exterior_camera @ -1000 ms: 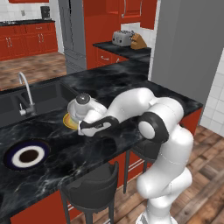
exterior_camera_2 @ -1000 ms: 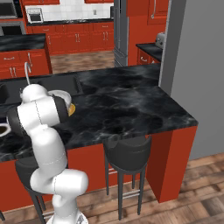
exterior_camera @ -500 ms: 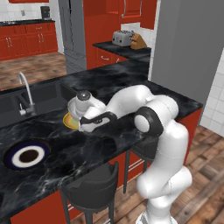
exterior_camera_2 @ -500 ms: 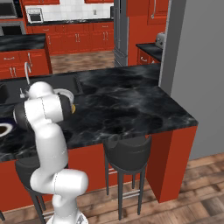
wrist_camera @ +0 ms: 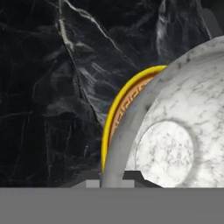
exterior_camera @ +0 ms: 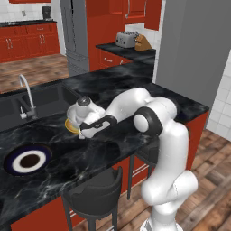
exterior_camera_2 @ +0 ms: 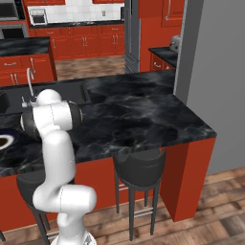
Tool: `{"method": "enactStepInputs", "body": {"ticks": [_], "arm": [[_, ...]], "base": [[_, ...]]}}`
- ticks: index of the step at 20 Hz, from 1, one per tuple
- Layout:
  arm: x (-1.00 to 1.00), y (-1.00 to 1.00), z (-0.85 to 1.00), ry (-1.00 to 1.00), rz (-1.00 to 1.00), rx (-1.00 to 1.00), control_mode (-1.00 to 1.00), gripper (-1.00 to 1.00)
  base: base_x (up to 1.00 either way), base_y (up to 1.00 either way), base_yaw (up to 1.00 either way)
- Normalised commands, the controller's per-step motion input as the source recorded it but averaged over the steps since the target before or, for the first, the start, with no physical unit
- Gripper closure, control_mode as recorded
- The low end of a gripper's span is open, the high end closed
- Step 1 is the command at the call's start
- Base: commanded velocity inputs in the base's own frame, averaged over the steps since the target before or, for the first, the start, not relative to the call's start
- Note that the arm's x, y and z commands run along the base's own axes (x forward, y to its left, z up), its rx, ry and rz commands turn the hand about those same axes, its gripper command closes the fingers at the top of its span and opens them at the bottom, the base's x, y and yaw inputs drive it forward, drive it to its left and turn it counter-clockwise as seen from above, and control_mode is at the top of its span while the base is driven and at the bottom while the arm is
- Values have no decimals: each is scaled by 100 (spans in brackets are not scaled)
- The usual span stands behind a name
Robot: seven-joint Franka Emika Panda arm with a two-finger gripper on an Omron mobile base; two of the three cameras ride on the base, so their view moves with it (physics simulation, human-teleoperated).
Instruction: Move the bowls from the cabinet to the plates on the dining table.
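A home kitchen is showing here: red cabinets are lining white-tiled walls, a toaster is sitting on a black counter, and a black marble island with sink, faucet and bar stools is standing on wood flooring.

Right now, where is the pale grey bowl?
The grey speckled bowl sits over the yellow-orange plate on the dining table, under the gripper, right of the faucet.
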Motion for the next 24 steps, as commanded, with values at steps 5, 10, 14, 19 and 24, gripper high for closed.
{"method": "enactStepInputs", "body": {"ticks": [5, 10, 14, 19, 24], "arm": [[18, 3, -21, 2, 4, 0, -100, 100], [13, 1, -9, 1, 3, 0, -100, 100], [0, 19, 0, 2, 1, 0, -100, -100], [-30, 0, 23, 0, 2, 3, -100, -100], [-41, -4, 34, 0, 3, 3, -100, -100]], "base": [[0, 0, 0], [0, 0, 0], [0, 0, 0], [0, 0, 0], [0, 0, 0]]}}
